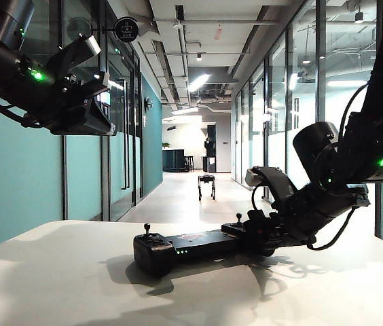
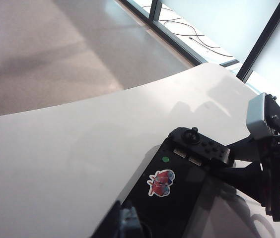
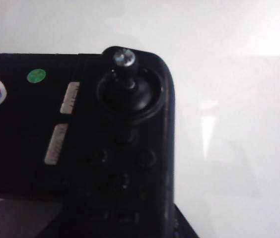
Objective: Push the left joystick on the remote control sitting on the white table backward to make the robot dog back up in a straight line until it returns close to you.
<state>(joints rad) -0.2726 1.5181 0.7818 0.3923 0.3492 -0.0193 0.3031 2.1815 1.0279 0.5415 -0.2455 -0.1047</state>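
The remote control (image 1: 191, 248) lies on the white table (image 1: 56, 285), robot dog (image 1: 206, 186) far behind.

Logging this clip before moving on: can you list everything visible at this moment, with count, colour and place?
remote control: one, black, with a red sticker and green lights, on the table's middle.
joysticks: two, black; left joystick on the handset's left end, right joystick on its right end.
white table: one, white, fills the foreground.
robot dog: one, dark, standing far down the corridor.
glass partitions: teal-tinted, along both corridor sides.
left gripper: one, black, raised above the table's left side, away from the handset.
right gripper: one, black, low at the handset's right end; whether it grips cannot be told.
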